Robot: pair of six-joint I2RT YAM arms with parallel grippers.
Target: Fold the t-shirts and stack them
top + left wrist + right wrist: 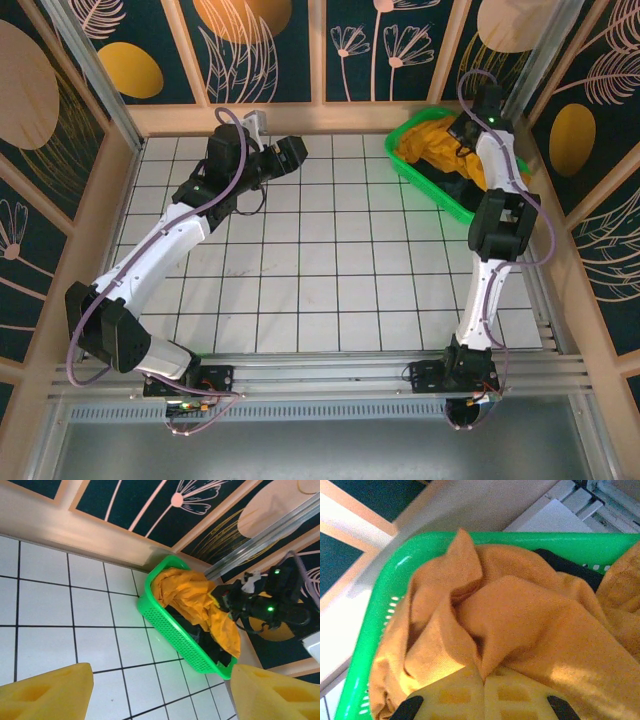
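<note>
Item 1, my right pincer (pixel 484 692) (pixel 462 135): yellow pads pressed together, with a fold of the mustard t-shirt (pixel 520 620) nipped at their tips.

Item 2, mustard t-shirt: crumpled and unfolded. It is heaped directly beneath and ahead of this pincer and takes up most of the green basket (pixel 390 585). From my left wrist, one end hangs at the basket's rim just below the pincer.

Item 3, dark t-shirt (pixel 565 562): lies under the mustard one. A patch of it shows just beyond the pincer, toward the basket's far rim.

Item 4, green basket: its walls are perforated and it stands around and below the pincer. It sits on the white tiled table (pixel 330 270) at the far right corner, close to the wooden wall.

Item 5, my left pincer (pixel 162 692) (pixel 295 152): jaws spread wide with nothing between the pads. It is well apart from the right pincer, across the table, and hangs over bare tiles near the far wall. It is turned toward the basket.

Item 6, wall panels (pixel 300 40): dark, with a pale flower-and-leaf pattern in wooden frames. They stand behind and beside both pincers.
</note>
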